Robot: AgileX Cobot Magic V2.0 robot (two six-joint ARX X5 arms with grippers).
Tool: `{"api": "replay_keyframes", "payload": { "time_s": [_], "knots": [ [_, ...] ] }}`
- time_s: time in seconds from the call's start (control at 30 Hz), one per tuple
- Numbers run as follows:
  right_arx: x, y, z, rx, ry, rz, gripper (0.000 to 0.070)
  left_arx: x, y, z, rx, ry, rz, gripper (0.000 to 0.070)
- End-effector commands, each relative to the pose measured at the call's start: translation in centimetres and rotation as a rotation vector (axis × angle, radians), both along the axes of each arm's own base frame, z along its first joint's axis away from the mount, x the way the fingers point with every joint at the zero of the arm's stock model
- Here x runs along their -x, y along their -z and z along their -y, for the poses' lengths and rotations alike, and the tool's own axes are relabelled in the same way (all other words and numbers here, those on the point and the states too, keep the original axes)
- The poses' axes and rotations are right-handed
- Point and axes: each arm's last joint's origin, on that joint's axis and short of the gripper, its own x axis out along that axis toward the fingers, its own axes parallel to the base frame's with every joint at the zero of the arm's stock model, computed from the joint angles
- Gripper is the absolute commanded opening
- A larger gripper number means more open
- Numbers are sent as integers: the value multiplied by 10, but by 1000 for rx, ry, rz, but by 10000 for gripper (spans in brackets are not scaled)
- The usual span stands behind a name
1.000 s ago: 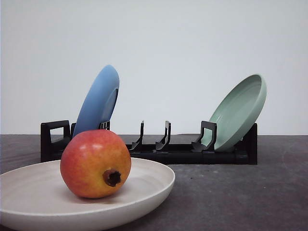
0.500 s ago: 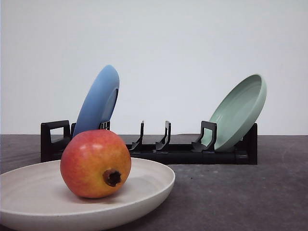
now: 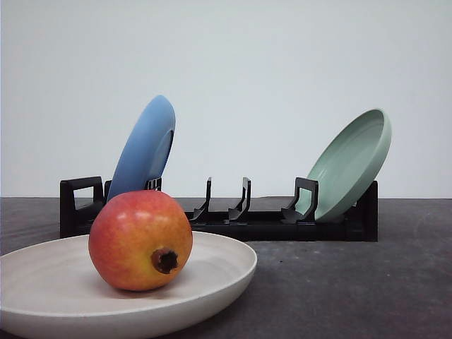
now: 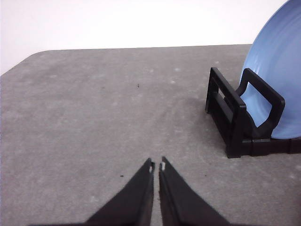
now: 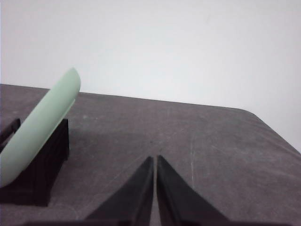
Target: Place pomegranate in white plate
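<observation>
Item: pomegranate (image 3: 140, 240). Round, red-orange with yellowish patches, glossy skin, dark crown stub facing the front camera. Location: lying inside the white plate (image 3: 219, 279), on its shallow floor, near the plate's centre as the front view shows it. Judged firm, fairly heavy for its size, and slick on the skin; likely to roll if nudged. Best hold, should one be needed: across the widest girth, clear of the crown stub.

Item: white plate. Matte cream, raised rim, flat on the dark grey table (image 3: 353, 282). Judged rigid; the rim should check a rolling fruit.

Placement appears complete.

Item: left claw (image 4: 156, 165). Tips drawn together, gripping nothing, low over bare table near the rack end.

Item: right claw (image 5: 154, 160). Tips pressed together, nothing between them, over bare table.

Surroundings: black dish rack (image 3: 233, 219) behind the plate, carrying a tilted blue plate (image 3: 145, 148) at its left end and a tilted pale green plate (image 3: 351, 164) at its right. Nothing stands over the fruit.
</observation>
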Motion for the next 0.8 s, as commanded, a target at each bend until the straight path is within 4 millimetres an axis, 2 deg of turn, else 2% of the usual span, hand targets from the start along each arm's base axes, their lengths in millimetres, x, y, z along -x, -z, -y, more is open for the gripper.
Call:
{"api": "replay_keyframes", "payload": {
  "time_s": [0.0,0.2,0.5,0.77],
  "knots": [
    [0,3,0,-3,1,10,4,0,4,0,-7,4,-14,0],
    [-1,24,1,-64,32,-75,4,0,4,0,-7,4,-14,0],
    [0,35,2,-107,65,-188,4,0,4,0,-7,4,-14,0],
    [0,36,0,-73,-32,-202,4,0,4,0,-7,4,-14,0]
  ]
}}
